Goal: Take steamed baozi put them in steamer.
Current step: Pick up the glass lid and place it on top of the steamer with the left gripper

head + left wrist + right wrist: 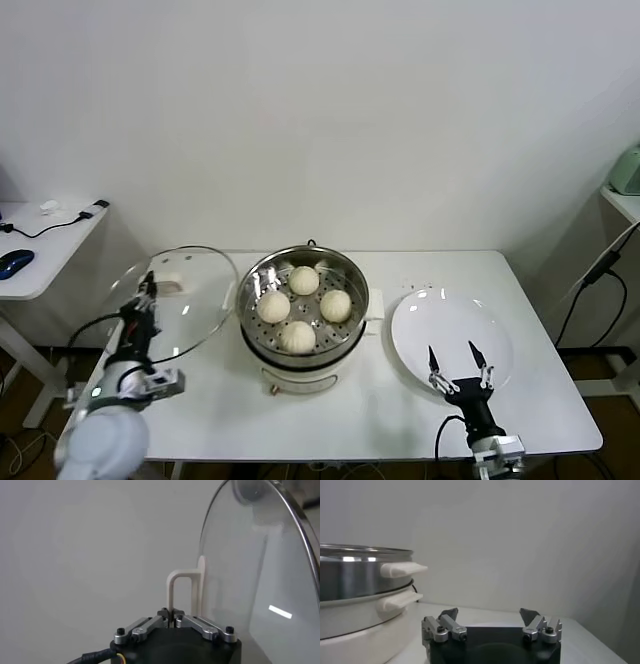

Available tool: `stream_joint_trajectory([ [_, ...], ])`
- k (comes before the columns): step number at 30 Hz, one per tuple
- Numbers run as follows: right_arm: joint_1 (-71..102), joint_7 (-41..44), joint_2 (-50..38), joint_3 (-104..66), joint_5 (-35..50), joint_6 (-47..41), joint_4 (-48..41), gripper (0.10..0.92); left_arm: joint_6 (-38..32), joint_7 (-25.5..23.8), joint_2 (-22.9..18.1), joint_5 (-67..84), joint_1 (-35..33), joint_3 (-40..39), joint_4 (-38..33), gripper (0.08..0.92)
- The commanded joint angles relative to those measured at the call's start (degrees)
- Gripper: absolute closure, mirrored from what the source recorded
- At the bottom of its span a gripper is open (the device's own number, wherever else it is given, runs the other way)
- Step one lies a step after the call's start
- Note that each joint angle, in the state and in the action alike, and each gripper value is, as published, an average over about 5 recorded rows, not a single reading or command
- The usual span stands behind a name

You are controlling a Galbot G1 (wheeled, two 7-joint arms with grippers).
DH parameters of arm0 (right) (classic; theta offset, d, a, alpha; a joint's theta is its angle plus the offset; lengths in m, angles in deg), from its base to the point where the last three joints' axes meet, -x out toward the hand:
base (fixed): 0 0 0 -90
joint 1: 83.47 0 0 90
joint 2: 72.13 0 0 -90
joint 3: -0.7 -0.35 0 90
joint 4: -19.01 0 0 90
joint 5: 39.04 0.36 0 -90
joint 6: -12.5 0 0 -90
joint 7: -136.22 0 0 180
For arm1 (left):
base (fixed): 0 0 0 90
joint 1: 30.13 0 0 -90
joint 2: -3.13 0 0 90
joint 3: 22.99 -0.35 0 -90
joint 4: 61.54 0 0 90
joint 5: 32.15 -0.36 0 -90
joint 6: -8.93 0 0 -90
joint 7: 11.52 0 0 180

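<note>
Several cream-white baozi (304, 280) lie in the perforated basket of the steel steamer (258, 340) at the table's middle. My left gripper (147, 287) is shut on the white handle (184, 591) of the round glass lid (205, 300) and holds the lid tilted up, left of the steamer. The lid fills one side of the left wrist view (265, 580). My right gripper (455, 354) is open and empty over the near edge of the white plate (445, 320). The steamer's wall and side handles show in the right wrist view (365, 577).
The white plate right of the steamer holds nothing. A side desk (60, 235) at the far left carries a blue mouse (15, 262) and a cable. A dark cable (600, 270) hangs at the right beyond the table's edge.
</note>
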Motion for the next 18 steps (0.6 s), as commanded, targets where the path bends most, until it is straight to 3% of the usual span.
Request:
stream_joint_trajectory([
  [1, -0.03, -0.41, 0.11, 0.94, -1.41, 1.64, -0.92, 0.202, 9.55, -5.29, 0.09, -3.57, 4.39, -9.17, -6.80, 0.868],
  [9, 0.73, -0.39, 0.28, 0.19, -1.01, 4.99, -3.12, 0.203, 13.31, -7.88, -9.59, -13.65, 12.76, -23.96, -1.51, 0.868],
  [18, 0.83, -0.35, 1.07, -1.43, -0.09, 7.82, -5.14, 0.203, 15.04, -7.94, -16.36, -19.94, 17.89, -32.42, 5.60, 0.868],
])
